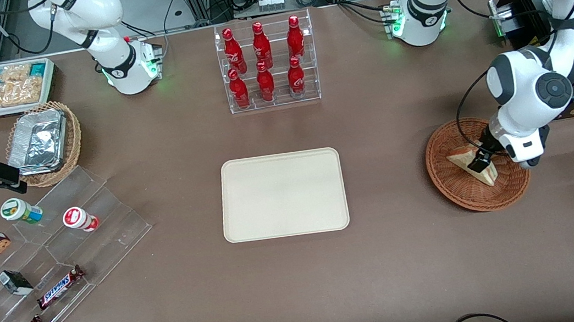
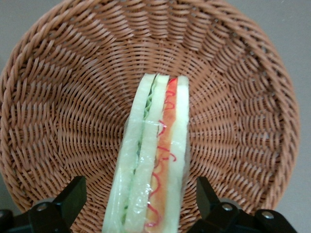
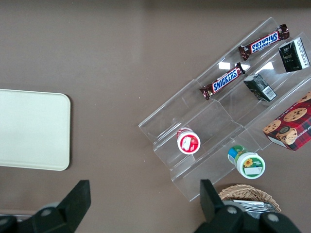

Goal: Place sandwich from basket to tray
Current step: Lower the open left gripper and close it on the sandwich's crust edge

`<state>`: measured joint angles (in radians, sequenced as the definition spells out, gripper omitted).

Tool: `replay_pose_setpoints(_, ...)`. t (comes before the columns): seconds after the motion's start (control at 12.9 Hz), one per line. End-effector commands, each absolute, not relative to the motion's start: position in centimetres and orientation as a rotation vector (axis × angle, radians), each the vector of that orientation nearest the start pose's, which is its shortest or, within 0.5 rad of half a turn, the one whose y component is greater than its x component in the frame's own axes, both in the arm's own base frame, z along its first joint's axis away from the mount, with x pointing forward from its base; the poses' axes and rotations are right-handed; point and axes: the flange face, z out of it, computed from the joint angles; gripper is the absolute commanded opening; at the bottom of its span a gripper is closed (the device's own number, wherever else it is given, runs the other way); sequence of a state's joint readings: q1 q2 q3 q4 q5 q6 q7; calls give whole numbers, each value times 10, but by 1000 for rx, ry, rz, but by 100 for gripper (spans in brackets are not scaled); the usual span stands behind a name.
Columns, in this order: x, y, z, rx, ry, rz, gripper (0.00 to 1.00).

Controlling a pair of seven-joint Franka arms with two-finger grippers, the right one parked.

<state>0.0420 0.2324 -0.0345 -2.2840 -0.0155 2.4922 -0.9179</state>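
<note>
The sandwich is a pale wedge wrapped in clear film, standing on edge in the round brown wicker basket toward the working arm's end of the table. In the left wrist view its cut edge shows green and red-orange layers against the basket's weave. My gripper is over the basket, open, with one black finger on each side of the sandwich and a small gap at both. The cream tray lies flat at mid-table, also seen from the right wrist.
A clear rack of red bottles stands farther from the front camera than the tray. Toward the parked arm's end are a tiered acrylic stand with snacks, a lighter basket of foil trays and a white bin of packets.
</note>
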Motion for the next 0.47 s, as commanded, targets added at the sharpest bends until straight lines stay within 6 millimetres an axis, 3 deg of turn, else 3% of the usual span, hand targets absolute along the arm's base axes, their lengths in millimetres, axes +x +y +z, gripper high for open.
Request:
replay_pose_setpoints(0.0,523,1,240,-2797,-1426,42,100)
replay_pose_setpoints(0.08,523,0,240,-2799,-1429,36,100)
replay_pose_setpoints(0.16,524,0,241,-2799,-1432,32,92)
replay_pose_setpoints(0.31,527,2,248,-2793,-1456,17,19)
replay_pose_setpoints(0.39,532,1,253,-2800,-1454,2,3)
